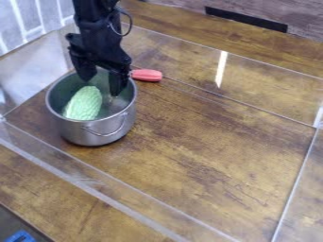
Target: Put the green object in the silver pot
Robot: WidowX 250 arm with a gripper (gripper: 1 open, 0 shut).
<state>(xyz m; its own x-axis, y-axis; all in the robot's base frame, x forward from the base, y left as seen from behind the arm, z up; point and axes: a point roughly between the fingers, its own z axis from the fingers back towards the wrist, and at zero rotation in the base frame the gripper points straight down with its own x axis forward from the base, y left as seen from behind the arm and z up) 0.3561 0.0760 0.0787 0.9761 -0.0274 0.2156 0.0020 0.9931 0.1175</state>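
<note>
The green object (83,102), a light green bumpy oblong toy, lies inside the silver pot (111,127) toward its left wall. The pot stands on the wooden table at the left. My black gripper (102,82) points down over the pot's far rim, just behind and right of the green object. Its jaws stand open and nothing is between them. One fingertip reaches down inside the pot beside the toy.
A small red object (147,75) lies on the table just right of the gripper, behind the pot. Clear plastic walls (113,194) fence the wooden work area at front and sides.
</note>
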